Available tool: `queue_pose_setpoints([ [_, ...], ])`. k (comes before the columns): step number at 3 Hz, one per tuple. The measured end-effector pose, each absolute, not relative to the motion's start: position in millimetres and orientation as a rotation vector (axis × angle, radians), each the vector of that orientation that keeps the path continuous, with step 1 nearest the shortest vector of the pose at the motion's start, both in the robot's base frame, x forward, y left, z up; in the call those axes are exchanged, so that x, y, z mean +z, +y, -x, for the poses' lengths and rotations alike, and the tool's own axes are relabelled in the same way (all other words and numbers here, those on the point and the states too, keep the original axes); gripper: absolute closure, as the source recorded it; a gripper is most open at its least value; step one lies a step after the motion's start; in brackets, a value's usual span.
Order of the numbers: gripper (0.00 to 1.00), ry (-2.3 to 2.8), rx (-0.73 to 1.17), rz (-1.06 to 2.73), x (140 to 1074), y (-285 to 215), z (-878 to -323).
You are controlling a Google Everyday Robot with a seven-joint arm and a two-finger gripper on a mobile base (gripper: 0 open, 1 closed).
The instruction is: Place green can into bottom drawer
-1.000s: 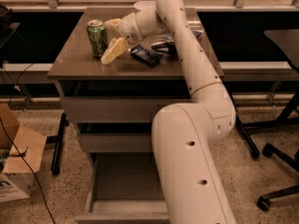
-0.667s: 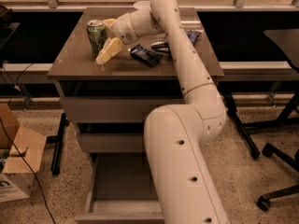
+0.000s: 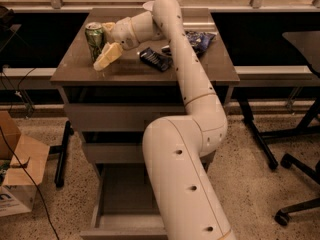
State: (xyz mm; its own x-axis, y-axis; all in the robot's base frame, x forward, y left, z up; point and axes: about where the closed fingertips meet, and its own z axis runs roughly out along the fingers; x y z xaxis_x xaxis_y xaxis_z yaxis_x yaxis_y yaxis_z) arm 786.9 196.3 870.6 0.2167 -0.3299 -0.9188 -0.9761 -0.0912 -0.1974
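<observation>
The green can (image 3: 94, 40) stands upright near the far left edge of the cabinet top (image 3: 75, 69). My gripper (image 3: 102, 45) reaches in from the right at can height. It is open, with one pale finger (image 3: 108, 57) in front of the can and the other (image 3: 108, 27) behind it, both close beside the can. The bottom drawer (image 3: 122, 184) is pulled out under the cabinet and its tray floor shows bare. My arm hides its right part.
Two dark blue snack bags (image 3: 155, 59) (image 3: 200, 38) lie on the cabinet top right of the gripper. The two upper drawers (image 3: 100, 116) are shut. A cardboard box (image 3: 20, 174) sits on the floor at left, chair legs (image 3: 295, 164) at right.
The gripper has slid left along the cabinet top, so its fingers now straddle the can. The can still stands upright.
</observation>
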Motion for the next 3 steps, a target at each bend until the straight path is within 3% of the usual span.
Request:
queue_pose_setpoints([
  [1,0.00,1.253,0.935,1.572,868.9,206.3,-787.7],
  [3,0.41,1.254,0.976,1.532,867.0,224.2,-790.6],
])
